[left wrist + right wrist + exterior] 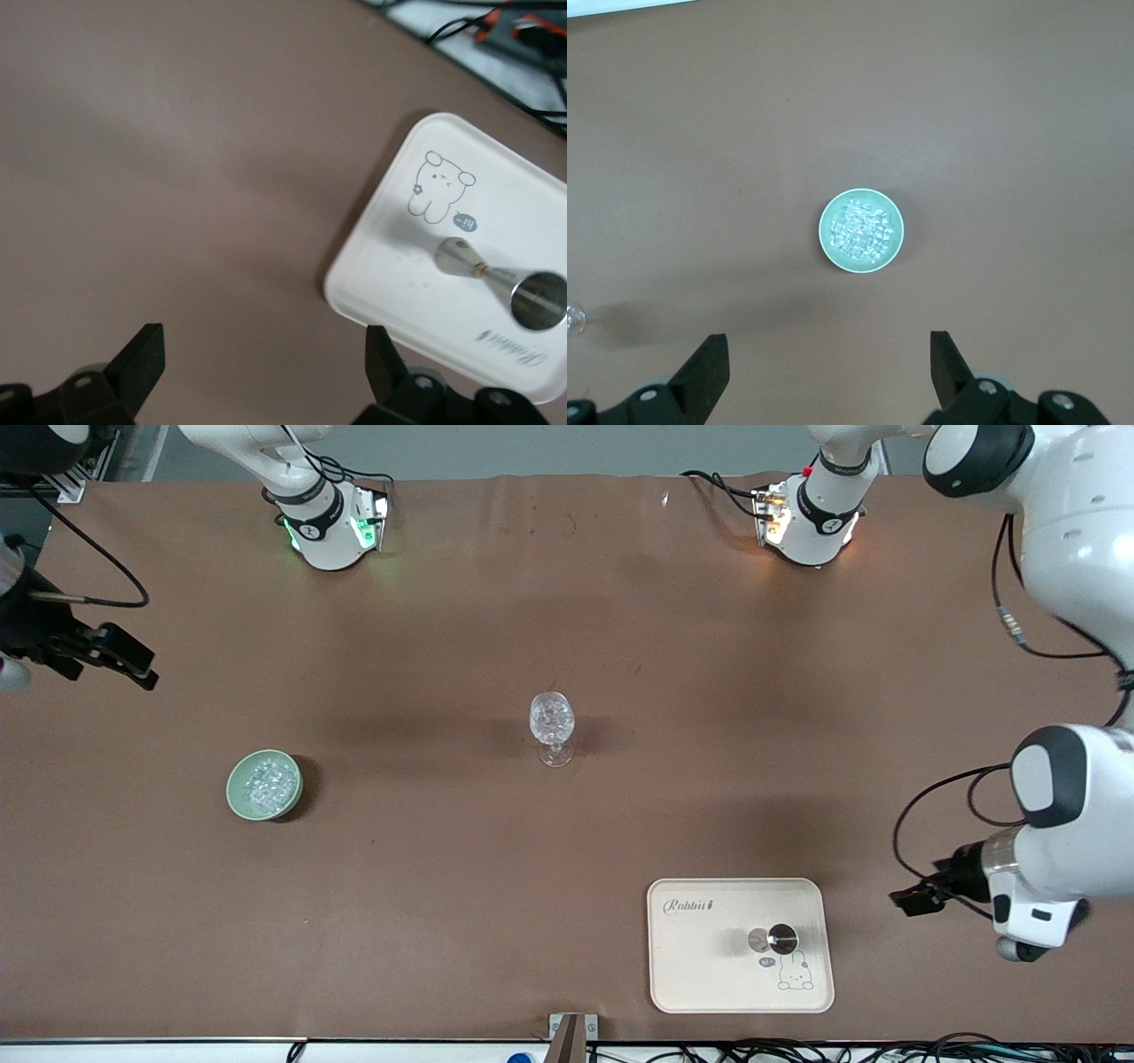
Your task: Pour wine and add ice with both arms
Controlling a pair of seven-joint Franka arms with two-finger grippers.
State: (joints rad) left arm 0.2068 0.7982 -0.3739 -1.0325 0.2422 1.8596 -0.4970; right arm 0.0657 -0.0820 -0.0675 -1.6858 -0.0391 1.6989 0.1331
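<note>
A clear stemmed wine glass stands upright mid-table; its bowl glitters and I cannot tell what is in it. A pale green bowl holding ice sits toward the right arm's end. The right wrist view shows this bowl and its ice straight below. My right gripper is open and empty, up in the air near the table's edge. My left gripper is open and empty, beside a white tray. On the tray stands a metal jigger.
The left wrist view shows the tray with a bear drawing and the jigger standing upright. The glass foot shows at the edge of the right wrist view. Brown table cover; arm bases along the top.
</note>
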